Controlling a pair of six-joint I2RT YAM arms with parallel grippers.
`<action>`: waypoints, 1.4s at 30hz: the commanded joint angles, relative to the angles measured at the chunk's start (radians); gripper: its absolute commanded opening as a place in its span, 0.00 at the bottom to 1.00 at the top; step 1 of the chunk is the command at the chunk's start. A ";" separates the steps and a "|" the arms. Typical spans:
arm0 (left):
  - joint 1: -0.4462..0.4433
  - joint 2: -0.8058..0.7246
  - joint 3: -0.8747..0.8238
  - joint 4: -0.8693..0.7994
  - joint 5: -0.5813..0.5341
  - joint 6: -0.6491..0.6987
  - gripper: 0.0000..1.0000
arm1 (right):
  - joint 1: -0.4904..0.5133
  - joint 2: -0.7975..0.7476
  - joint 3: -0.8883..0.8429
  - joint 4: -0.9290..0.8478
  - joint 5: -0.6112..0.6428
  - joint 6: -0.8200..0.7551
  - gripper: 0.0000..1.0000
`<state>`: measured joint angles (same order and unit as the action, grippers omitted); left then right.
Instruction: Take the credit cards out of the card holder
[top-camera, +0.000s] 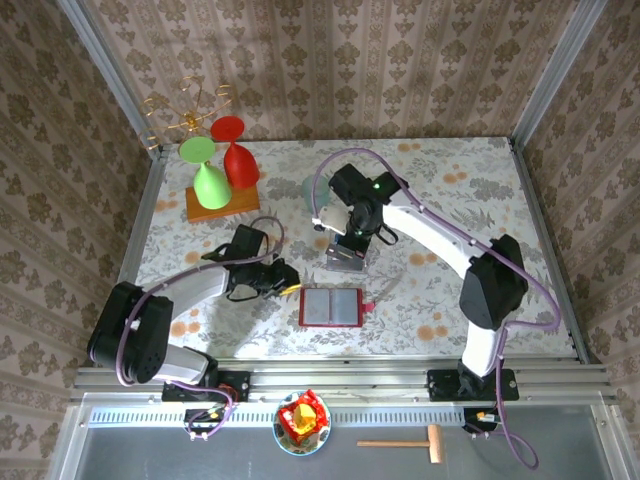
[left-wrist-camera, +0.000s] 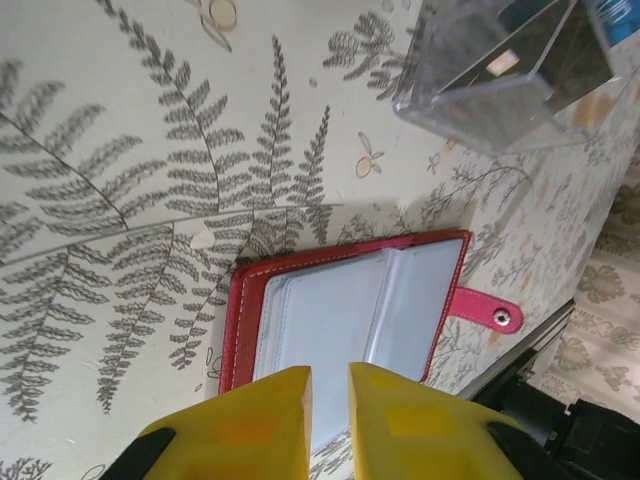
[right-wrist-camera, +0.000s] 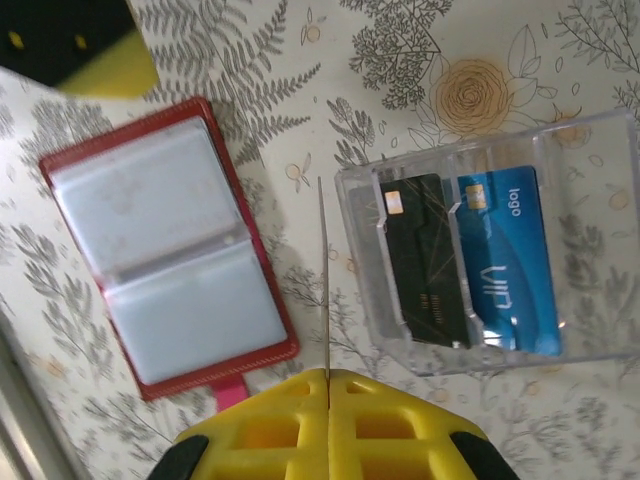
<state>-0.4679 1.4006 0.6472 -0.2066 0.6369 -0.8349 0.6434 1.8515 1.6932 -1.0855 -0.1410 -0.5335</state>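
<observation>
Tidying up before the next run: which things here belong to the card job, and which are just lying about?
Job: card holder, dark card, blue card, held card in right claw, clear box.
Lying about: green goblet, red goblet, wooden mallet, colourful toy.

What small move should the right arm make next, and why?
Probably shift the right gripper sideways over the clear box and release there. Its fingers are shut on a thin card, seen edge-on, between the open card holder and the box, where a dark card and a blue card already lie.
</observation>
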 joint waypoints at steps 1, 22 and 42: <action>0.034 -0.024 0.033 -0.053 0.030 0.035 0.18 | -0.021 0.074 0.097 -0.158 0.051 -0.167 0.00; 0.104 0.020 0.095 -0.068 0.044 0.046 0.18 | -0.075 0.399 0.461 -0.344 -0.003 -0.270 0.00; 0.117 0.030 0.089 -0.037 0.052 0.025 0.18 | -0.109 0.494 0.470 -0.350 -0.091 -0.233 0.12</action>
<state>-0.3580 1.4208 0.7166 -0.2527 0.6678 -0.8143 0.5385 2.3306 2.1399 -1.4075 -0.2226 -0.7815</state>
